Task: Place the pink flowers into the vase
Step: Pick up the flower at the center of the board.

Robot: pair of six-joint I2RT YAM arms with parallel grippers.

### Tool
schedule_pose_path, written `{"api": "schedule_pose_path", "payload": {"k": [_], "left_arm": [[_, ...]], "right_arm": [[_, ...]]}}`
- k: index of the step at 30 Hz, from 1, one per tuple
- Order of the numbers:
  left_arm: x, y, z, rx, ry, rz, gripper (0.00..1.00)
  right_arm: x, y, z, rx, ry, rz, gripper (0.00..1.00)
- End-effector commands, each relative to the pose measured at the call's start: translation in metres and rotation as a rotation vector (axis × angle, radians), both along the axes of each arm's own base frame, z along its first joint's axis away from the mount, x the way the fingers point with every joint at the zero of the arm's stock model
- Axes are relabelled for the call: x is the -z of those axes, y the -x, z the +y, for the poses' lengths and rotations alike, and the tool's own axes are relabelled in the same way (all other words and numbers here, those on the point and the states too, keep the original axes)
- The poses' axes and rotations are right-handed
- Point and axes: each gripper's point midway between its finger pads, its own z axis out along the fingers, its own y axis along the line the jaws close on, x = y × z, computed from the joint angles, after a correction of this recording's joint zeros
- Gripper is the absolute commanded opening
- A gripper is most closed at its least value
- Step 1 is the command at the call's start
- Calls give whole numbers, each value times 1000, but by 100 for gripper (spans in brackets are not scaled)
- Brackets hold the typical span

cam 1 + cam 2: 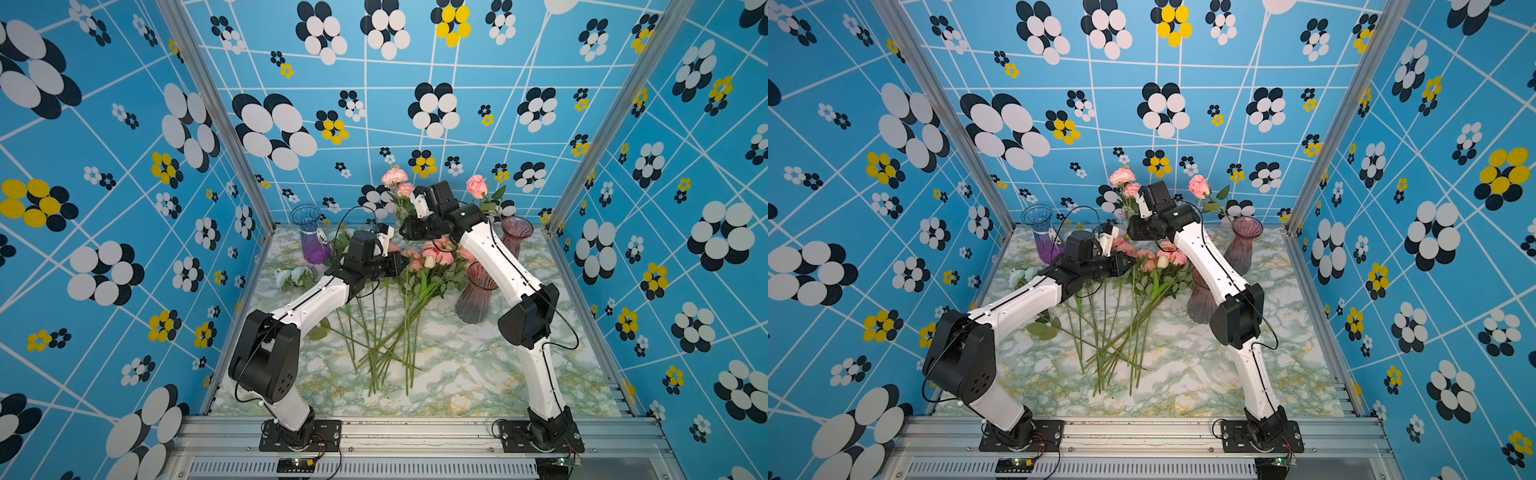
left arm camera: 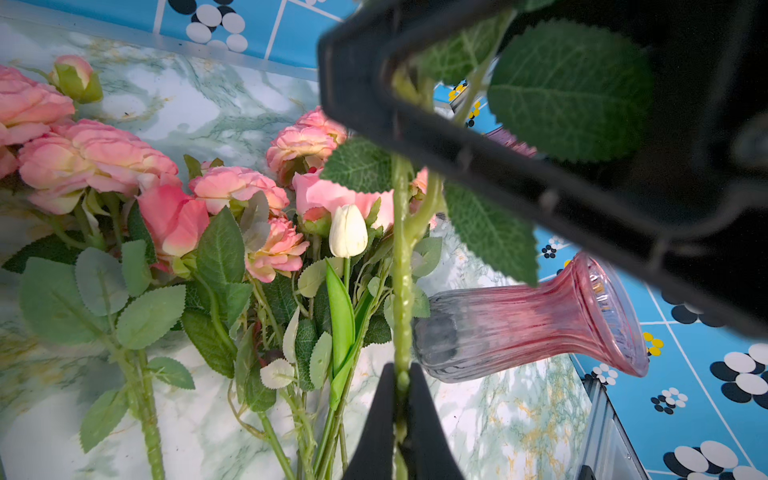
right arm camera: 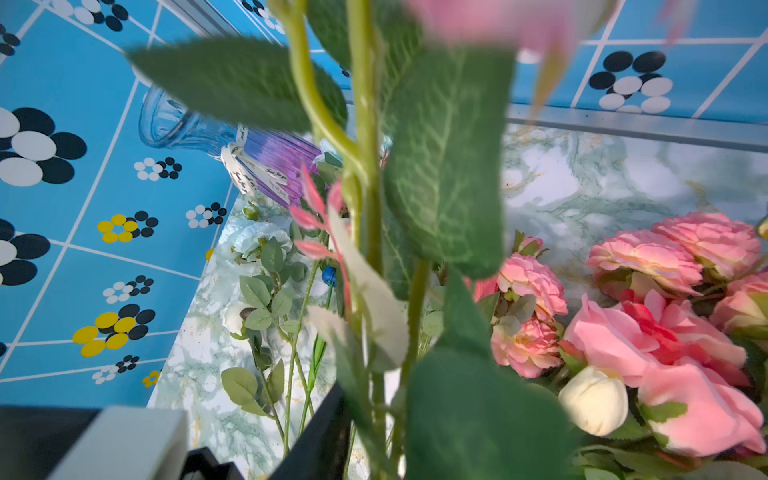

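A stem of the pink flowers (image 1: 394, 176) stands upright near the back wall, its ruffled blooms on top. My left gripper (image 2: 402, 374) is shut on its thin green stem (image 2: 401, 257) low down, seen in both top views (image 1: 402, 263) (image 1: 1130, 261). My right gripper (image 1: 405, 230) sits higher on the same stems. One finger (image 3: 322, 432) shows beside them and a leaf hides the other. More pink flowers (image 1: 432, 255) (image 2: 95, 162) lie heaped on the table. A pink vase (image 1: 476, 297) (image 2: 519, 328) stands just right of the heap.
A second pink vase (image 1: 516, 237) stands at the back right, with a pink rose (image 1: 476, 185) rising near it. A blue and purple vase (image 1: 309, 237) (image 3: 249, 149) is at the back left. White flowers (image 1: 295, 275) lie by the left wall. Long stems (image 1: 386, 349) fan towards the front.
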Motion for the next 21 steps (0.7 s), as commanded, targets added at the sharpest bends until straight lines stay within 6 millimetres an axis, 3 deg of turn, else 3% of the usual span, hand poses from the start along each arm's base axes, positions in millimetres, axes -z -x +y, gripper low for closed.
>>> {"api": "schedule_pose_path", "payload": {"k": [1,6,9,13,20,21], "left_arm": [[-21,10,-3,29,28,-57,0],[-27,15,-7,41,35,-64,0],[-27,16,-9,49,38,-63,0],[-30,19,-12,59,45,-69,0],[-31,21,-10,57,34,-72,0],[-32,22,-10,56,31,-72,5]], "right_arm": [[1,-5,4,-1,20,-20,41],[3,-8,8,0,6,-14,37],[-3,-9,9,3,-7,-27,30],[-12,-9,9,1,-17,-45,28],[-27,-4,7,-16,-25,-73,9],[-32,-3,6,-15,-24,-83,5]]}}
